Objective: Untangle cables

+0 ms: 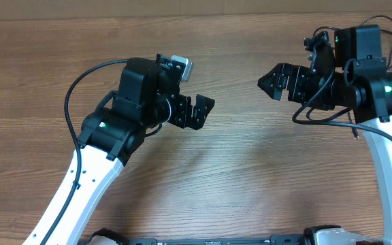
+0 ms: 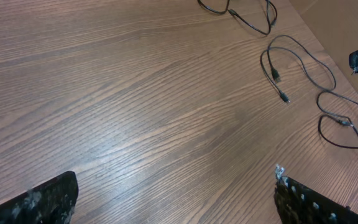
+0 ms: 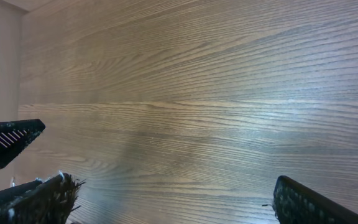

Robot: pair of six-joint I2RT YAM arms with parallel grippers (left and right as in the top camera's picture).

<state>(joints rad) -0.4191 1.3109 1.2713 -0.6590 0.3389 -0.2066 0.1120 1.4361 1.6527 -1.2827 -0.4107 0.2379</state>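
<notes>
a: where do we see the cables (image 2: pixel 276 76)?

b: partly from overhead, and from the left wrist view. they lie flat on the wooden table (image 1: pixel 237 190), up in the far right corner of that picture, as thin black cords with small plug ends. we count three loose loops: one at the top edge, one in the middle, one lower by the right edge.

a: are they knotted together?

b: they look spread out rather than bunched. whether the middle and lower loops cross, we cannot tell. from overhead we can pick them out only partly among the dark wires by the right arm.

a: and the left gripper (image 1: pixel 206 116)?

b: wide open, holding nothing. its fingers (image 2: pixel 42 200) sit at the two bottom corners of its own view with bare wood between them. it hangs above the table, well apart from the cables.

a: the right gripper (image 1: pixel 271 82)?

b: also spread wide and empty. in its own view we see only wood grain between the two fingertips. from overhead the two grippers point at each other across a gap of bare table, the right one a little higher in the picture.
</notes>
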